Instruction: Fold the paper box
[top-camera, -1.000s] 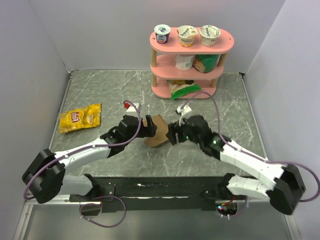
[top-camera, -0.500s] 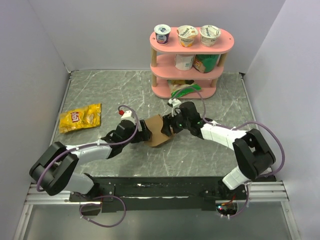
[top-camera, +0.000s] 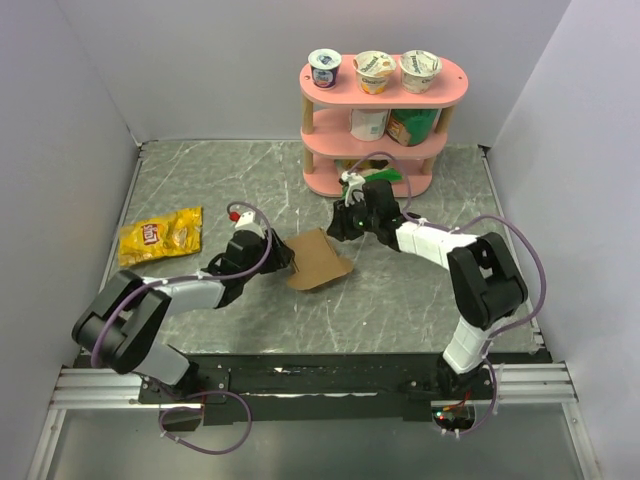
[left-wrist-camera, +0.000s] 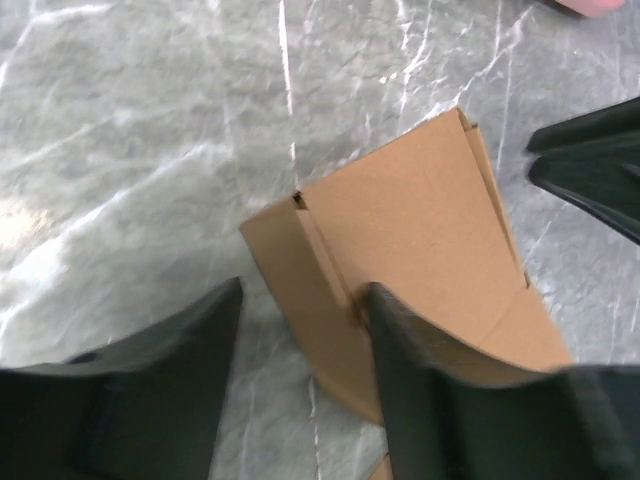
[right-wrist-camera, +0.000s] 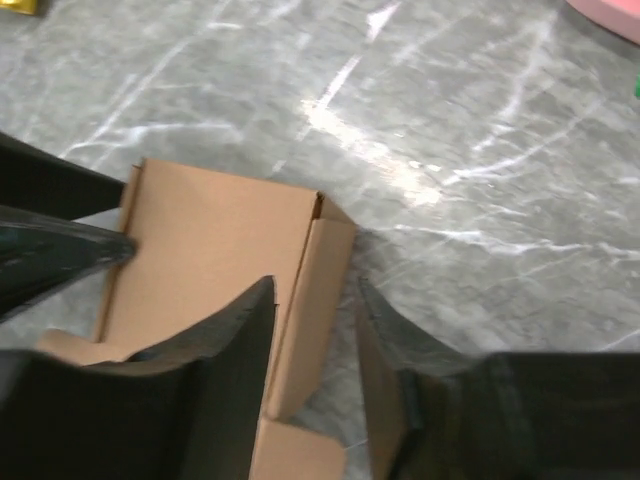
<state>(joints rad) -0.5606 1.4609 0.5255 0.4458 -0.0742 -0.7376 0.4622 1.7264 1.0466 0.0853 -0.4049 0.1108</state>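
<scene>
- Folding is the step I am in. The paper box is only part made, with a flat brown middle and some side flaps bent up. It is not a closed box yet.
- The box lies on the counter, near the middle. It is in front of the pink shelf and well apart from the yellow snack bag.
- My left tool is at the left edge of the box. My right tool is at its far right corner, so the box sits between them.
- In the left wrist view, the left tool's two fingers stand apart, with one bent-up side flap of the box between them. I see a bit of grey counter beside one finger, so I judge this tool is released and not squeezing.
- In the right wrist view the right tool is closing, with its fingers on each side of a narrow flap on the other side of the box. They are close to the flap, but there is a small gap.
- Next, I think both tools need to pinch their flaps softly and tip them up toward the middle at the same time.
- I must keep the box from sliding, and I must not squash the thin card.
</scene>
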